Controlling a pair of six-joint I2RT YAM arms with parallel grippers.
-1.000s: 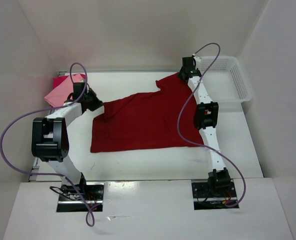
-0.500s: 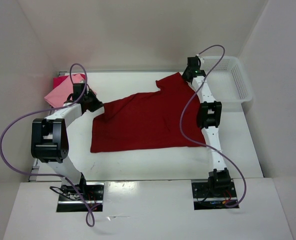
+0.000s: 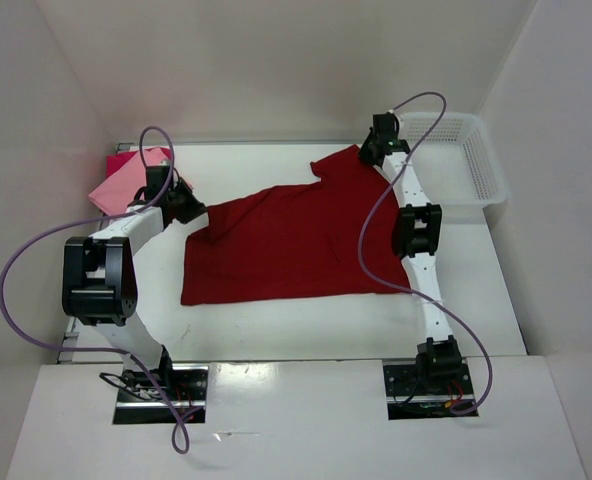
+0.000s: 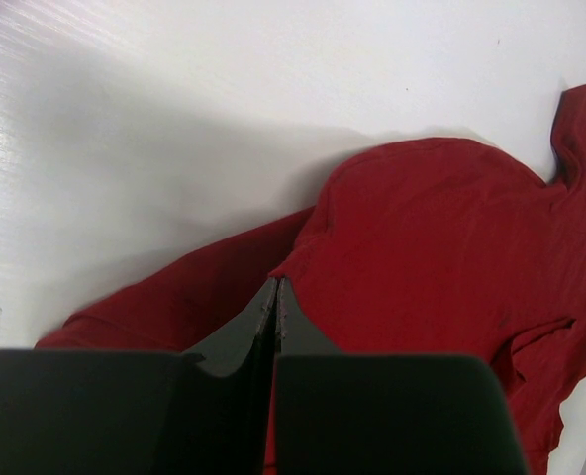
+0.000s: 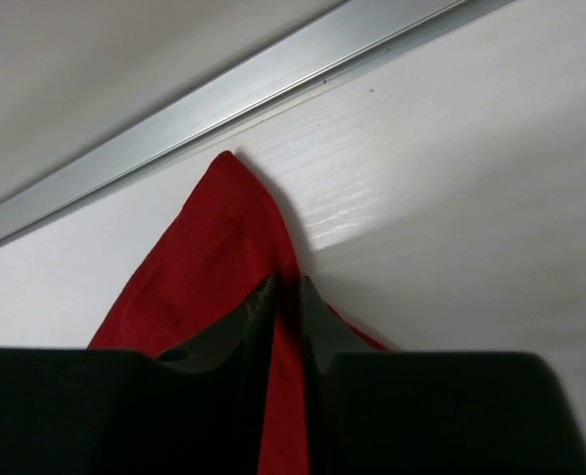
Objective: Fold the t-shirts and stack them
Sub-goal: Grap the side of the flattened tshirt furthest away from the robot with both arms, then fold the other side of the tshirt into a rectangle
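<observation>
Your left pincer [image 4: 276, 289] and right pincer [image 5: 285, 289] each clamp an opposite end of the crimson t-shirt [image 3: 286, 245], seemingly to spread it flat on the desk [image 3: 276, 325] for folding.

a: what sits on the white table [image 3: 276, 325] apart from the job itself?

b: a white plastic lattice basket [image 3: 488, 160], at the table's far right corner, its long side running front to back.

a: and along the table's far edge?

b: a silvery metal strip [image 5: 224, 97], where the table meets the back wall [image 3: 276, 60]. plain pale walls also stand at the table's left and right sides.
</observation>
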